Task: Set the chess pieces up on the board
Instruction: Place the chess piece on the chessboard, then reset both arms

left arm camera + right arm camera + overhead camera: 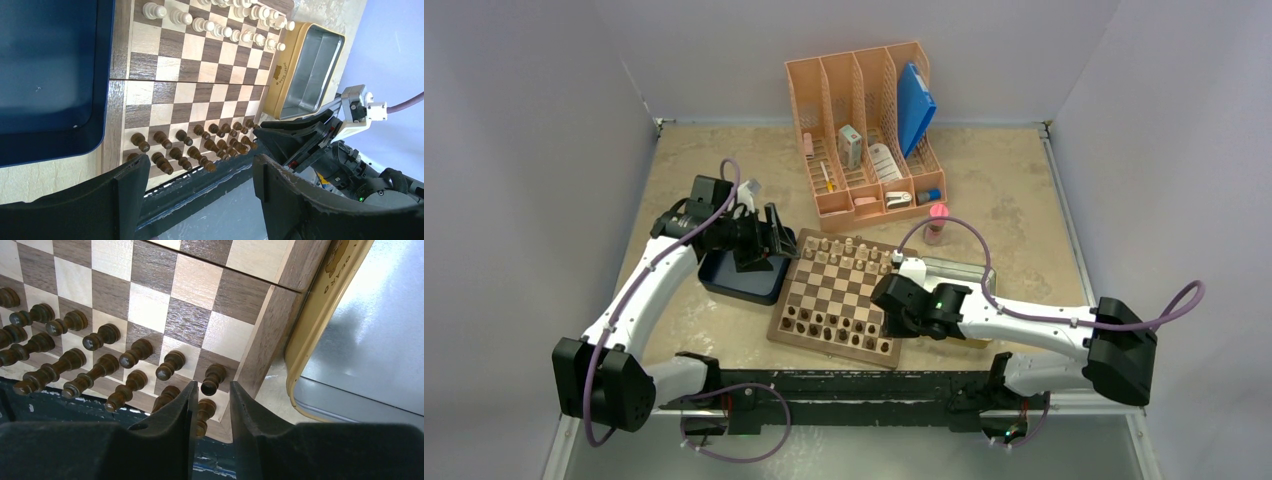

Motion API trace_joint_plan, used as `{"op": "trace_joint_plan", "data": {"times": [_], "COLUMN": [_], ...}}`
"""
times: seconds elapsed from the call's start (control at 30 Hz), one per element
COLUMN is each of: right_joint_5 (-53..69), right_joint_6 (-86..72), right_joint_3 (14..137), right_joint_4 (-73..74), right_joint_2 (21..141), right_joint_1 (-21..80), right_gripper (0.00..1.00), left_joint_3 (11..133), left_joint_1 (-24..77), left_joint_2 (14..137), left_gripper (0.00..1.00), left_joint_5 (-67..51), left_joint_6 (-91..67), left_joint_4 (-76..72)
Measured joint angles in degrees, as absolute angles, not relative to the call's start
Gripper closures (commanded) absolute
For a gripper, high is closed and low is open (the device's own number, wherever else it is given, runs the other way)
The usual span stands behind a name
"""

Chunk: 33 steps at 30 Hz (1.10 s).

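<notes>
You will find the board (165, 320) to be wood, grain plainly visible, with a low satin finish on checks and rim alike. The chess pieces (170, 365) are turned dark wood, smooth, with a dull sheen on the heads. The pale pieces (181, 17) are smooth light wood. The tin (307, 70) is bare reflective metal inside, with a yellow painted outer wall. The tray (45, 75) is smooth and semi-gloss; its material cannot be determined. The fingers (165, 440) of your right gripper (210, 390) are matt black plastic. The table (1014, 200) is mottled, matt beige.
</notes>
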<state>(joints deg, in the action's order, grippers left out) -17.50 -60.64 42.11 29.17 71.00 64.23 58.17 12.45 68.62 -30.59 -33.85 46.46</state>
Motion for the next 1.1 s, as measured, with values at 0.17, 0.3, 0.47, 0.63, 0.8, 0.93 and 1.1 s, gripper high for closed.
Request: {"op": "trace_joint_plan", "data": {"times": [0.17, 0.3, 0.47, 0.63, 0.8, 0.93, 1.1], "right_joint_5": [-17.5, -17.5, -18.7, -19.0, -19.0, -18.7, -18.5], "right_joint_6": [-60.6, -60.4, -60.1, -59.6, -59.3, -59.1, -59.2], "right_joint_3": [42.2, 44.4, 51.4, 59.2, 65.7, 70.0, 70.8], "right_joint_4": [29.5, 31.3, 34.3, 36.1, 37.3, 36.8, 34.6], "right_joint_2": [71.0, 71.2, 72.3, 73.0, 73.1, 72.4, 67.3], "right_joint_1": [64.2, 64.2, 64.2, 64.2, 64.2, 64.2, 64.2], "right_gripper": [0.63, 0.58, 0.50, 0.42, 0.21, 0.02, 0.01], "left_joint_3": [58.8, 59.3, 62.0, 66.9, 70.2, 70.9, 70.9], "left_joint_1": [12.4, 12.4, 12.4, 12.4, 12.4, 12.4, 12.4], "left_joint_2": [68.6, 68.6, 68.6, 68.5, 66.3, 61.1, 54.3], "left_gripper": [0.25, 0.26, 0.26, 0.26, 0.26, 0.26, 0.26], "left_joint_5": [-30.6, -30.6, -30.8, -31.9, -33.8, -35.2, -37.6], "left_joint_6": [-33.8, -33.8, -33.8, -33.4, -33.3, -33.3, -33.2], "left_joint_4": [46.6, 47.0, 47.9, 48.3, 48.7, 48.0, 47.1]}}
